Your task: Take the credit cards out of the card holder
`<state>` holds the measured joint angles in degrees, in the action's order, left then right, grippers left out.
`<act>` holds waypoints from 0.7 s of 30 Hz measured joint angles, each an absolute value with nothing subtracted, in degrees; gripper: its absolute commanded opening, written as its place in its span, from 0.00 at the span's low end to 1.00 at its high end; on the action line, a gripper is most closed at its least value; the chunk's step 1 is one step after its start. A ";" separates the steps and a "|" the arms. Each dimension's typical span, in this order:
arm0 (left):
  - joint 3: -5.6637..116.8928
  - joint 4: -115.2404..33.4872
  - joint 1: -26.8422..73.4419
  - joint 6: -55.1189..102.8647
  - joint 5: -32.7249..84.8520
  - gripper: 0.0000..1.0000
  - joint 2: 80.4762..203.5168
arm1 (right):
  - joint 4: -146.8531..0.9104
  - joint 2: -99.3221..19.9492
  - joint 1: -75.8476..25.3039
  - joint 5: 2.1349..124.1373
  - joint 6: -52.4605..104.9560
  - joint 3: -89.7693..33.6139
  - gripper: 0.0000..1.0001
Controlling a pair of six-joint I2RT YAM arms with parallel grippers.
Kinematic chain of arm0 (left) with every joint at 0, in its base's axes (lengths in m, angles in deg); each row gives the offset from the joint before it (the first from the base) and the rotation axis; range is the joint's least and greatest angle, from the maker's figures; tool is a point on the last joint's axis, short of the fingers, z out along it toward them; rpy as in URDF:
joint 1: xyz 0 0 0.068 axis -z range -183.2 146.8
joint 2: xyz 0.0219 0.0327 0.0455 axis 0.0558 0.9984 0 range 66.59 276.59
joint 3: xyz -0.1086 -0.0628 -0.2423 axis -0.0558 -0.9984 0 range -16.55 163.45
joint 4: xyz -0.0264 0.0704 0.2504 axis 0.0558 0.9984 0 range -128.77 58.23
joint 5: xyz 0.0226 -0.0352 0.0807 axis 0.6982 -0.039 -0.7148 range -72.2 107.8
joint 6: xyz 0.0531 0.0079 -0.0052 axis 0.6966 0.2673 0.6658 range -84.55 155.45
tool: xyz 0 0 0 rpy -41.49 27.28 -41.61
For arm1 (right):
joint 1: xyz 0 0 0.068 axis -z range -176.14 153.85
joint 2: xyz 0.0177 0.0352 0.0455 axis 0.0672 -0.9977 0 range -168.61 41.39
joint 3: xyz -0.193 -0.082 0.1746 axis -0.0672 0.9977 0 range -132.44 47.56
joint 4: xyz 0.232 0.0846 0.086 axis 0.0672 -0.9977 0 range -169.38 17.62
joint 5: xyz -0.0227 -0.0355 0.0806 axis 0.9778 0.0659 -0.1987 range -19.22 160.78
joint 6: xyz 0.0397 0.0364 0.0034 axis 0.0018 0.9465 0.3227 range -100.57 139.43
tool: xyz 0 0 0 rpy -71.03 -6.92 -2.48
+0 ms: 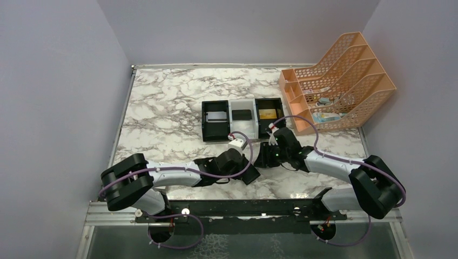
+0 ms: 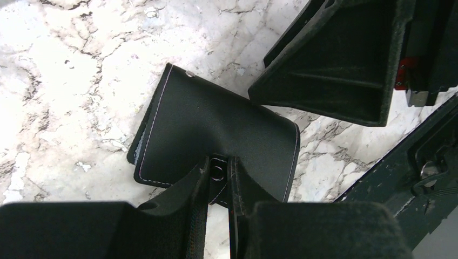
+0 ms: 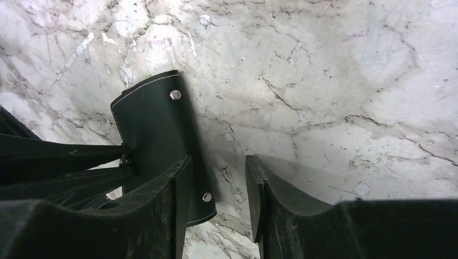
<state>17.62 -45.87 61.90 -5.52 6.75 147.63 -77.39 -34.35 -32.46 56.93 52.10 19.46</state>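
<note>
Black card holder (image 2: 216, 121) at near centre of marble worktop (image 1: 162, 102), between two claws; outer face up, long axis crosswise to left claw's fingers. Whether lying flat or lifted: cannot tell. Left claw (image 2: 219, 168) pinched narrow on holder's snap tab. Right claw (image 3: 219, 164) parted, gripping nothing, one finger over holder's edge, other over bare marble. From above, holder nearly hidden by wrists. Cards counted, three: silver-grey card (image 1: 216, 115) in left compartment, black card in middle compartment, gold-tan card (image 1: 266, 113) in right compartment of one three-part tray (image 1: 204, 121) beyond claws. One orange file rack (image 1: 345, 75) far right.
</note>
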 measured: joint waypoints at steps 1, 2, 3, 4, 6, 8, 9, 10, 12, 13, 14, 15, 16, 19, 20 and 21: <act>17.25 -46.56 61.90 -5.89 6.75 0.12 147.63 | -77.02 -34.35 -32.46 56.43 52.05 19.66 0.43; 16.90 -47.48 61.90 -6.26 6.80 0.12 147.63 | -76.56 -34.33 -32.37 55.82 51.92 19.87 0.44; 16.72 -48.18 61.90 -6.48 6.80 0.12 147.63 | -76.15 -34.31 -32.29 55.25 51.75 20.07 0.45; 16.68 -48.53 61.90 -6.57 6.84 0.12 147.63 | -75.36 -34.29 -32.29 54.48 51.64 20.44 0.46; 16.66 -49.43 61.90 -6.65 6.88 0.12 147.63 | -73.90 -34.18 -32.26 52.41 51.16 21.19 0.50; 16.66 -49.71 61.90 -6.59 6.95 0.12 147.65 | -72.91 -34.18 -32.15 50.92 50.90 21.54 0.53; 16.66 -49.84 61.90 -6.52 7.04 0.12 147.67 | -72.67 -34.20 -32.13 50.59 50.81 21.56 0.54; 16.66 -49.93 61.90 -6.46 7.13 0.12 147.67 | -72.56 -34.22 -32.15 50.48 50.74 21.56 0.54; 16.66 -50.28 61.90 -6.41 7.28 0.12 147.67 | -72.41 -34.37 -32.13 50.40 50.74 21.56 0.54; 16.66 -50.43 61.90 -6.41 7.28 0.12 147.67 | -72.34 -34.46 -32.13 50.40 50.74 21.54 0.54; 16.61 -50.67 61.90 -6.41 7.28 0.12 147.67 | -72.30 -34.59 -32.13 50.35 50.77 21.51 0.54; 16.39 -51.09 61.90 -6.46 7.28 0.12 147.67 | -72.19 -34.77 -32.13 50.31 50.83 21.43 0.54; 16.07 -51.48 61.90 -6.52 7.26 0.11 147.58 | -72.10 -35.03 -32.15 50.26 50.90 21.30 0.54; 14.30 -53.43 61.86 -7.38 7.23 0.11 146.77 | -72.06 -35.51 -32.24 50.18 51.14 20.95 0.54; 13.58 -54.02 61.77 -7.77 7.23 0.11 146.23 | -72.02 -35.57 -32.33 50.20 51.20 20.90 0.54; 12.72 -54.67 61.70 -8.21 7.23 0.11 145.50 | -71.95 -35.60 -32.44 50.24 51.22 20.88 0.54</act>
